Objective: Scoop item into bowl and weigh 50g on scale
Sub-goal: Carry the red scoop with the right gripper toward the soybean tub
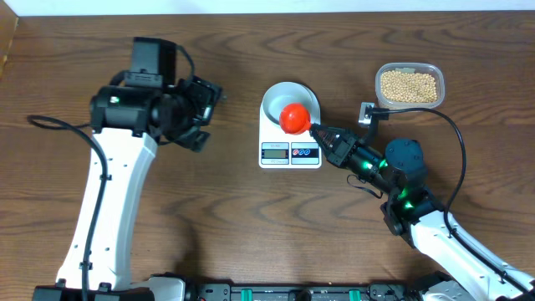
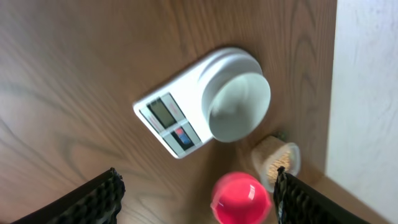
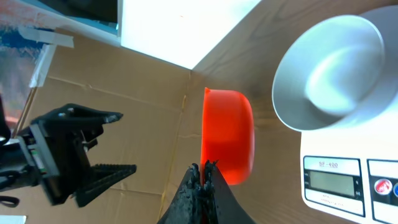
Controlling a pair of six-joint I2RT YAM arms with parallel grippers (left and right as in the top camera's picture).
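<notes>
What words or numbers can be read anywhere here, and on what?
"SF-400", faintly, printed above the display of the scale; my best reading.
Display: no digits legible.
Red button: symbol too blurred to read.
Nothing else carries text.

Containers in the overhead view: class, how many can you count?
3: the pale bowl on the scale; the clear tub of beans at the far right; the red scoop, held by the right gripper near the bowl. None looks hidden.
</notes>
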